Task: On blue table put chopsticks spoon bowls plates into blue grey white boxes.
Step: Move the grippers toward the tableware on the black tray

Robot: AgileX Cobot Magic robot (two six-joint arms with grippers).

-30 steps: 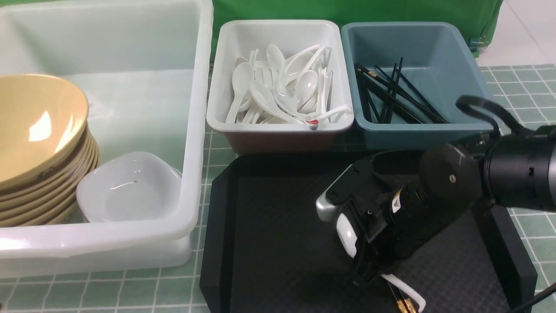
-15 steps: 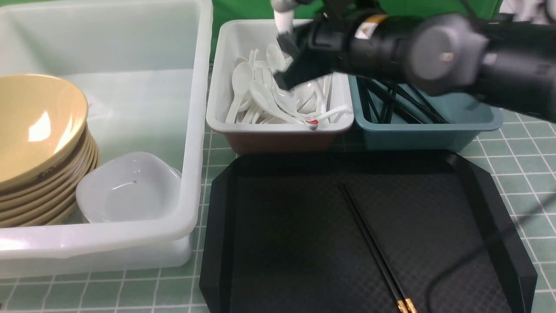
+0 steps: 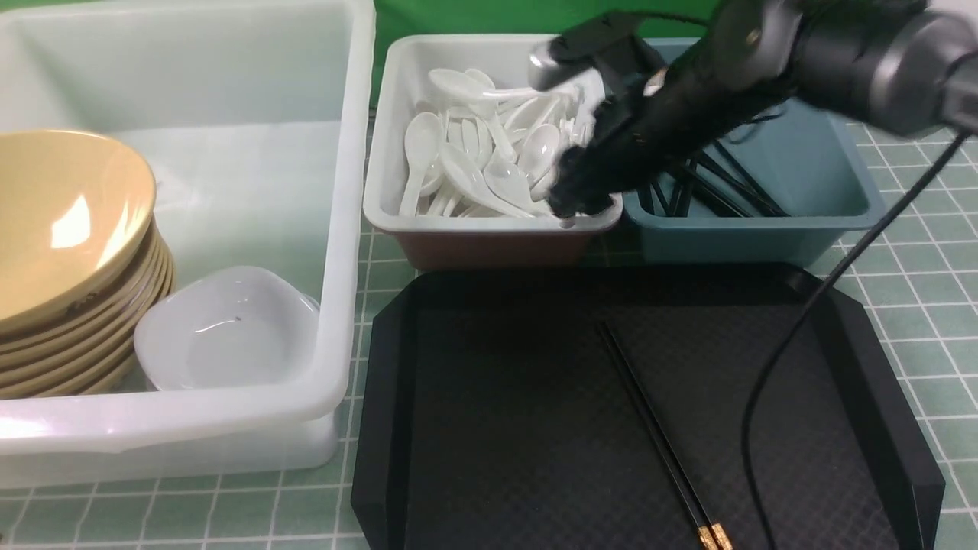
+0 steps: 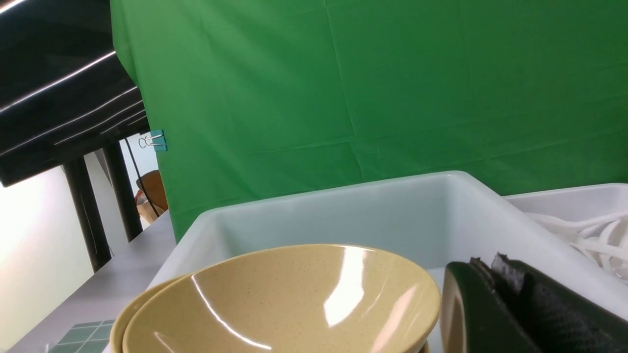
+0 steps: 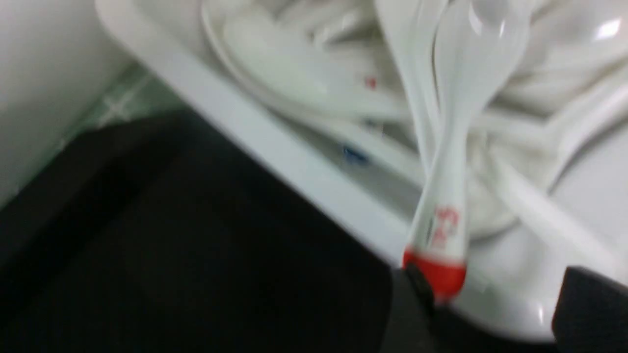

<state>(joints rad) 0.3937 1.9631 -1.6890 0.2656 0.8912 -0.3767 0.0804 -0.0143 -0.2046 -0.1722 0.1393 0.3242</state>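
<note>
Right pincer [image 3: 582, 200]: it hangs low over the near right corner of the small white box [image 3: 382, 206] with its jaws well apart. In the wrist view its fingers [image 5: 412, 299] stand either side of the handle end of a red-tipped spoon [image 5: 444, 220], and as far as I can judge nothing is clamped.
Left pincer [image 4: 495, 304]: its dark fingertips show, close by the bowls, and it is shut on nothing.
White spoons [image 3: 474, 164]: heaped in the small white box, under the right pincer and off to its left.
Chopsticks [image 3: 661, 447]: one pair lies on the black tray [image 3: 474, 428], well apart from the right pincer, on the robot's side of it.
Other chopsticks [image 3: 688, 179]: in the blue-grey box [image 3: 764, 229], just to the pincer's right.
Tan bowls [image 3: 69, 244]: stacked in the large translucent box [image 3: 348, 229], far to the pincer's left, with a white plate [image 3: 229, 336] beside them.
Counter [image 3: 924, 260]: carries the three boxes and the tray.
Progress: nearly finished, I'd say. Spoons, bowls and plate are boxed, and the pair on the tray looks like the last job.
</note>
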